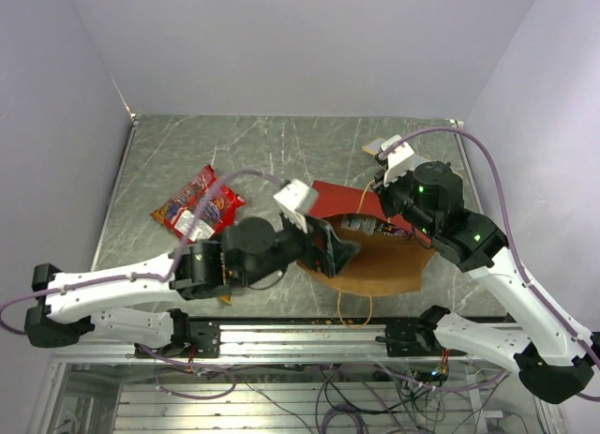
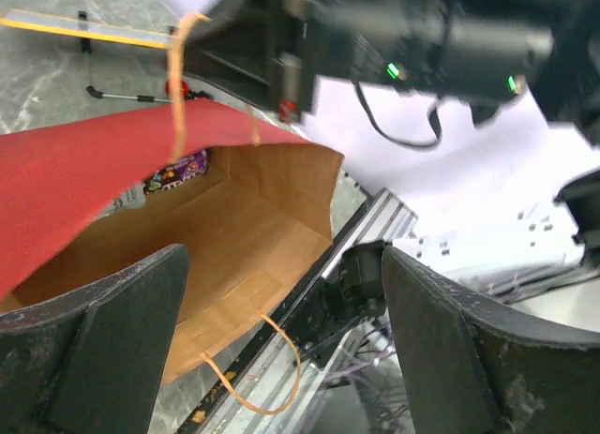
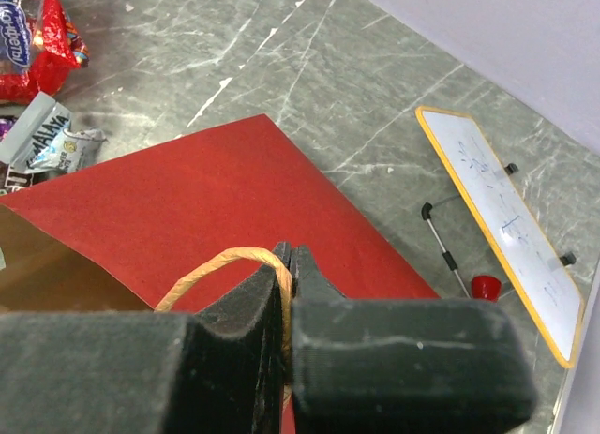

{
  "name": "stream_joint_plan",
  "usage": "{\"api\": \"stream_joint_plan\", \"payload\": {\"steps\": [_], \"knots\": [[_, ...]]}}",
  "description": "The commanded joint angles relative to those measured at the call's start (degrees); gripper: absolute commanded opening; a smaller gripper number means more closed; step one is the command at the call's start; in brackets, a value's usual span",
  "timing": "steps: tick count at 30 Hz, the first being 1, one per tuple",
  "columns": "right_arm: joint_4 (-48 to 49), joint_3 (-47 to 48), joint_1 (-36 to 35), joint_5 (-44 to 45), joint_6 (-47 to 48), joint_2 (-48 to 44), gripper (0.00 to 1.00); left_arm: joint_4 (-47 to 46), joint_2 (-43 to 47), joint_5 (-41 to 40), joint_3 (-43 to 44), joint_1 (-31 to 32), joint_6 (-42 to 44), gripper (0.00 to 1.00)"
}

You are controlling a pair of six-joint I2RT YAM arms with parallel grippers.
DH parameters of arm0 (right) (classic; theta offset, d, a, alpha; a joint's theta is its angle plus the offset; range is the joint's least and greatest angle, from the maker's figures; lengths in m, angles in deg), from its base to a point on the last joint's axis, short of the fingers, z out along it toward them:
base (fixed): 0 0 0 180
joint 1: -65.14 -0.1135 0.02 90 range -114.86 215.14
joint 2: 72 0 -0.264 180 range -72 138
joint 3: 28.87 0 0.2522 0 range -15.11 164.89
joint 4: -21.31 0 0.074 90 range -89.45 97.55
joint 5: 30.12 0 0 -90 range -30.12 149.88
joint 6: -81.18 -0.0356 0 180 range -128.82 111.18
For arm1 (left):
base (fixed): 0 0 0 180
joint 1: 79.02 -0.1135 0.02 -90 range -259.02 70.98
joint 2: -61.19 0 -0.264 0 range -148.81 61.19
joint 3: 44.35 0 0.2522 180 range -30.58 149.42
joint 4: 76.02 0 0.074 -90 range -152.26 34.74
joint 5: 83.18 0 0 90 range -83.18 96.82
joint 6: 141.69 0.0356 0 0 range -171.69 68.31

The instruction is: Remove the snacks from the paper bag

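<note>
The brown paper bag (image 1: 380,261) lies on its side at centre right, red side panel (image 1: 339,196) up. My left gripper (image 1: 339,251) is open and empty at the bag's mouth; in the left wrist view (image 2: 281,289) it faces the brown inside (image 2: 234,237), where a purple packet (image 2: 176,170) lies deep in. My right gripper (image 1: 384,185) is shut on the bag's thin loop handle (image 3: 230,262) above the red panel (image 3: 206,200). A red chip bag (image 1: 197,205) lies on the table at left. A red packet (image 3: 33,40) and a silver-blue packet (image 3: 42,139) show beside the panel's edge.
A small white board with a yellow rim (image 3: 497,218) lies at the back right, also in the top view (image 1: 379,145). A thin black-tipped rod (image 3: 441,246) and a small red cap (image 3: 485,287) lie beside it. The bag's second handle loop (image 2: 267,382) hangs over the table's near rail.
</note>
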Motion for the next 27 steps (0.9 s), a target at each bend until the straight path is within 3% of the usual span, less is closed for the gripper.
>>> {"api": "stream_joint_plan", "payload": {"steps": [1, 6, 13, 17, 22, 27], "knots": [[0.23, 1.63, 0.04, 1.05, -2.99, -0.24, 0.00, -4.97, -4.79, -12.42, -0.79, 9.00, 15.80, 0.94], [0.62, 2.78, 0.09, 1.11, -3.45, 0.65, 0.00, -8.60, -10.38, -15.83, -2.94, 13.53, 31.94, 0.92], [-1.23, 5.97, 0.09, 0.71, -2.86, 2.17, 0.00, -19.74, -18.17, -17.36, -8.53, 12.89, 55.41, 0.85], [-3.93, 7.96, 0.09, 1.90, -4.03, 2.44, 0.00, -21.02, -22.32, -11.73, -8.11, 7.44, 57.42, 0.77], [-6.27, 8.88, 0.09, 1.38, -6.24, 1.71, 0.00, -25.03, -28.57, -10.69, -7.16, 4.44, 60.54, 0.70], [-8.14, 9.48, 0.04, 0.14, -5.77, 2.13, 0.00, -26.37, -35.08, -5.95, -4.12, 1.95, 61.65, 0.68]]}}
